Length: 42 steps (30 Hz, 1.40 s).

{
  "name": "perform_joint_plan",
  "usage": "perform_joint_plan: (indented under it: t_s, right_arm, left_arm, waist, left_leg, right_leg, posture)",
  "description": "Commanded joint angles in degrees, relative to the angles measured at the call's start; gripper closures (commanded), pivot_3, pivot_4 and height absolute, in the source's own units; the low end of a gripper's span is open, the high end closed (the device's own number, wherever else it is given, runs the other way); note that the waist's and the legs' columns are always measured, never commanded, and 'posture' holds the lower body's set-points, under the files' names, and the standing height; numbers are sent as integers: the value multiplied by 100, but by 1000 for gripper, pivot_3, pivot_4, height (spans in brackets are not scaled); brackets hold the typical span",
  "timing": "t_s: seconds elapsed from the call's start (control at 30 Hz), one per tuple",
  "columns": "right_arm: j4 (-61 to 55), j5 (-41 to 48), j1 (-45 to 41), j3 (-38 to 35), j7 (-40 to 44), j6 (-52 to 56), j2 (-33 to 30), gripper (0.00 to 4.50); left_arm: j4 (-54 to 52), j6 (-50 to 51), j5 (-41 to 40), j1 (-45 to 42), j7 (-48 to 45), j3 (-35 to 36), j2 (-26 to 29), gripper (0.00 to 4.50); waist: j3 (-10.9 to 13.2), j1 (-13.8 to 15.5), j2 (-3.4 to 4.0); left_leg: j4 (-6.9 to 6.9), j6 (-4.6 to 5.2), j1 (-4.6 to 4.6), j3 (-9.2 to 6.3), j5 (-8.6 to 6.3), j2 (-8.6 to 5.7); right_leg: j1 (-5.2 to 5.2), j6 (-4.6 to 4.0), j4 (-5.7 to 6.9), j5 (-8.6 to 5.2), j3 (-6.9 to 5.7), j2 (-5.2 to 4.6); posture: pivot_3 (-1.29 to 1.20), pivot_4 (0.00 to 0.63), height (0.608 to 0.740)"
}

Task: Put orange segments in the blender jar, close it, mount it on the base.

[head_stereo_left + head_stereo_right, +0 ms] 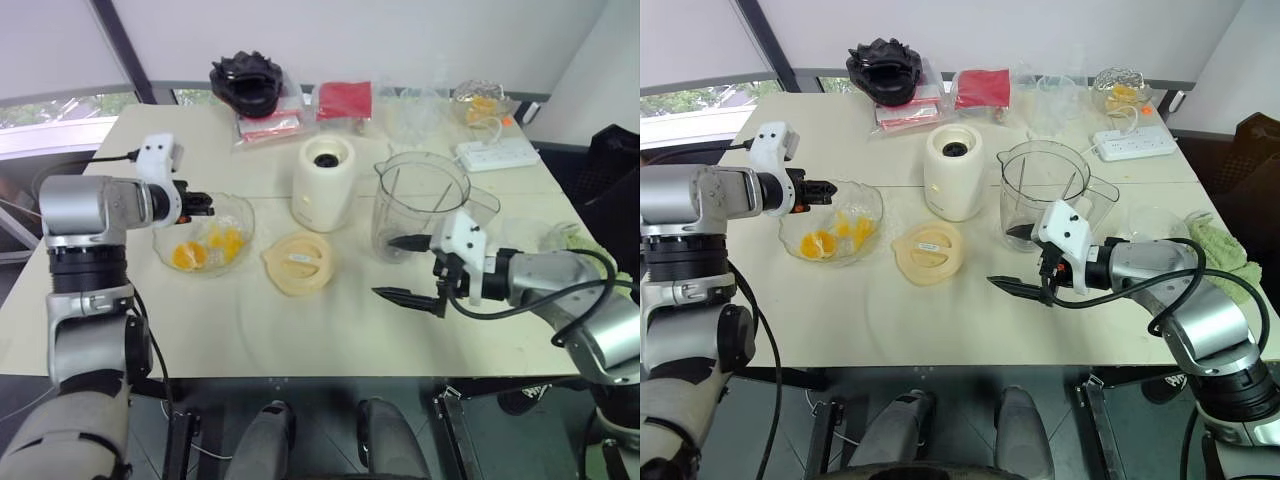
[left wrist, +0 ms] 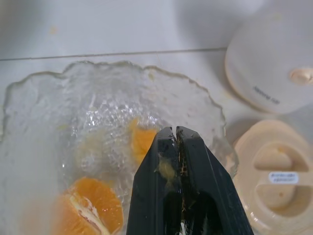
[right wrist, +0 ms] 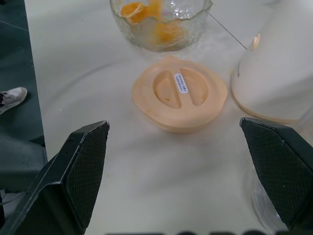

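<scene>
Several orange segments (image 1: 205, 250) lie in a crinkled clear glass bowl (image 1: 243, 218) at the table's left. My left gripper (image 1: 205, 205) hovers over the bowl's far rim, shut; the left wrist view shows just a yellowish smear in the seam between its fingers (image 2: 195, 166) and no whole segment. The clear blender jar (image 1: 420, 200) stands upright and open at centre right, with the cream-white base (image 1: 322, 185) to its left. My right gripper (image 1: 400, 268) is wide open and holds nothing, well above the table in front of the jar and pointing left.
A flat pale-yellow lid (image 1: 297, 262) lies between the bowl and the jar. Along the far edge are a black object (image 1: 247, 82), a red packet (image 1: 344, 100), clear bags (image 1: 482, 103) and a white power strip (image 1: 497, 153). A green cloth (image 1: 1220, 245) lies at the right.
</scene>
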Motion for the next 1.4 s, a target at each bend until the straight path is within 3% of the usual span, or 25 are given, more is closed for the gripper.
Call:
perform_joint_plan:
  t_s: [0.03, 0.3, 0.33, 0.43, 0.53, 0.63, 0.73, 0.97, 1.4]
  right_arm:
    - [-212, -6, -30, -82, -20, -95, 11, 0]
    - [-157, -29, -91, -46, -19, -107, 24, 0]
    - [-157, -30, -95, -37, -25, -106, 33, 0]
    - [-153, -43, -101, -7, -56, -112, 72, 0]
    - [-167, -92, -21, 25, -126, -160, 164, 0]
    - [-189, -152, 50, 53, -207, -198, 281, 0]
    - [-217, -198, 67, 106, -302, -210, 375, 0]
    - [-312, -264, 227, 151, -413, -265, 469, 0]
    - [-310, -356, 307, 192, -424, -381, 503, 0]
  left_arm:
    - [-268, 25, -117, -22, 208, 217, 33, 4411]
    - [117, -594, -30, 763, 61, -647, 300, 4411]
    - [215, -741, 10, 820, -70, -853, 433, 4175]
    - [590, -1226, 113, 817, -494, -1396, 811, 3101]
    - [1477, -1870, 491, 322, -860, -2046, 1093, 1583]
    - [2658, -2128, 770, -417, -954, -2354, 1007, 59]
    - [3565, -2308, 958, -932, -928, -2418, 851, 59]
    - [4611, -2374, 1224, -1454, -965, -2460, 467, 59]
    - [4699, -1901, 1368, -1402, -793, -2377, 172, 59]
  waist:
    - [0, -3, 0]
    - [0, -4, 0]
    - [0, -5, 0]
    - [0, -1, 0]
    - [0, 9, 0]
    - [0, 38, -2]
    - [-1, 7, -4]
    - [0, -38, -6]
    - [1, -31, -10]
  left_leg:
    - [0, 0, 0, 0, 0, 0]
    - [-2, 0, 4, 5, 0, 0]
    - [-2, 0, 3, 5, 0, 0]
    - [-3, 0, 3, 5, 0, 0]
    - [-3, 0, 3, 7, 0, 0]
    - [-1, 0, -1, 6, 0, -3]
    - [-2, 1, -3, 7, -1, -6]
    - [-3, 3, -3, 7, -2, -5]
    - [-1, 3, -2, 7, -2, -5]
  right_leg:
    - [0, 0, 0, 0, 0, 0]
    - [-1, -1, 3, 0, 7, 1]
    - [-2, -1, 2, 0, 8, 1]
    - [-4, -2, 2, 0, 8, 1]
    - [-4, -2, 1, -1, 11, 1]
    - [-3, -1, -1, -1, 9, 1]
    - [-2, 0, -8, -2, 10, 0]
    - [-7, 2, 1, -3, 10, 1]
    - [-7, 2, 5, -3, 10, 1]
  posture:
    - [0, 150, 740]
    - [0, 150, 740]
    - [0, 150, 740]
    - [0, 150, 740]
    - [0, 150, 740]
    - [0, 150, 740]
    - [0, 150, 740]
    - [0, 150, 740]
    - [0, 150, 740]
